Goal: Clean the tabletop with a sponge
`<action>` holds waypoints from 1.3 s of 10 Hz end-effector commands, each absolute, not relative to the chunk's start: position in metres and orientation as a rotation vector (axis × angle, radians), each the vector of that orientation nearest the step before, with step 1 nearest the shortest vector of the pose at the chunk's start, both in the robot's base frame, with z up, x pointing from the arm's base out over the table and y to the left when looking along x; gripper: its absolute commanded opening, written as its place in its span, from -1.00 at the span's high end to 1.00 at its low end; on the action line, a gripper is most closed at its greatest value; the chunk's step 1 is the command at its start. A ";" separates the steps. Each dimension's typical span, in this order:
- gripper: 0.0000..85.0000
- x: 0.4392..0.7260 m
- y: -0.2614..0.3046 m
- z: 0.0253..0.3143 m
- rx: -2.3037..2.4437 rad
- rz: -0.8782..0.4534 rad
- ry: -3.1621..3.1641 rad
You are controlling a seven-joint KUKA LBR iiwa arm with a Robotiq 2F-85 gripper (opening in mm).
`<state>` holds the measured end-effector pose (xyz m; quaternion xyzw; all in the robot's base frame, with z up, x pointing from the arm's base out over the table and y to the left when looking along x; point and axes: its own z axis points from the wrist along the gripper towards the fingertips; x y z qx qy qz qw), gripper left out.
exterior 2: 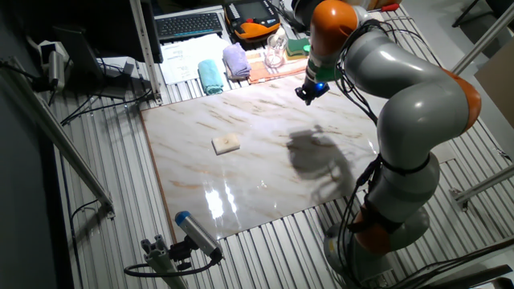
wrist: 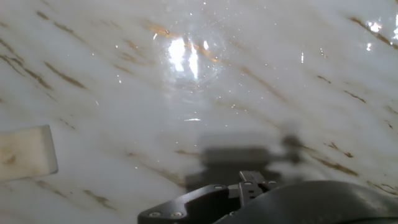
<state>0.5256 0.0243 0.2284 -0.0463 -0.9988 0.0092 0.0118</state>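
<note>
We start nearest the camera, where ribbed grey metal decking (exterior 2: 265, 241) runs under a blue-capped cylinder (exterior 2: 195, 233) mounted on a metal post. Just beyond it we have the tabletop (exterior 2: 265, 172), a glossy white marble-look slab with tan veins, a thin brown edge and bright glare patches. On its left half sits the sponge (exterior 2: 226, 144), a small cream block, flat and alone; in the hand view it (wrist: 25, 152) shows at the left edge, slightly stained. We see the gripper (exterior 2: 310, 91) hanging above the slab's far right part, well apart from the sponge and holding nothing, with its jaws shut. The grey-and-orange arm (exterior 2: 418, 112) rises from the near right, arches over and bends down. Just beyond the slab lie folded teal (exterior 2: 210, 76) and lilac (exterior 2: 235, 59) cloths.
</note>
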 end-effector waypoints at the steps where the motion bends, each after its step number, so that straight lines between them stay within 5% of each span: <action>1: 1.00 0.527 0.027 0.227 -0.149 0.027 -3.115; 13: 1.00 0.539 0.092 0.203 -0.218 0.024 -3.161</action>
